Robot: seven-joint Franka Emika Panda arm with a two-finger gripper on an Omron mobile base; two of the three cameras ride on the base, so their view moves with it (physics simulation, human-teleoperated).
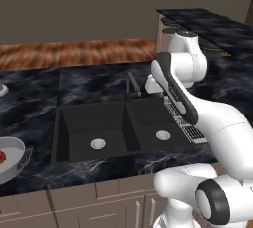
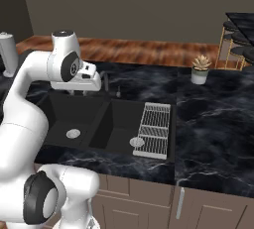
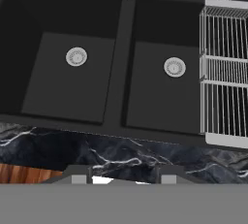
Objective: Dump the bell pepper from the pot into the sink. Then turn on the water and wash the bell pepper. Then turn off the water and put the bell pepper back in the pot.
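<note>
Now | gripper (image 3: 124, 175) hovering over sink (image 3: 118, 68), jaws partly apart, gripping nothing | bell pepper (image 1: 2, 156) sitting in pot (image 1: 15, 149), far left counter

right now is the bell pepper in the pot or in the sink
In the pot: the red bell pepper lies inside it on the counter, left of the sink, whose basins are bare.
</note>
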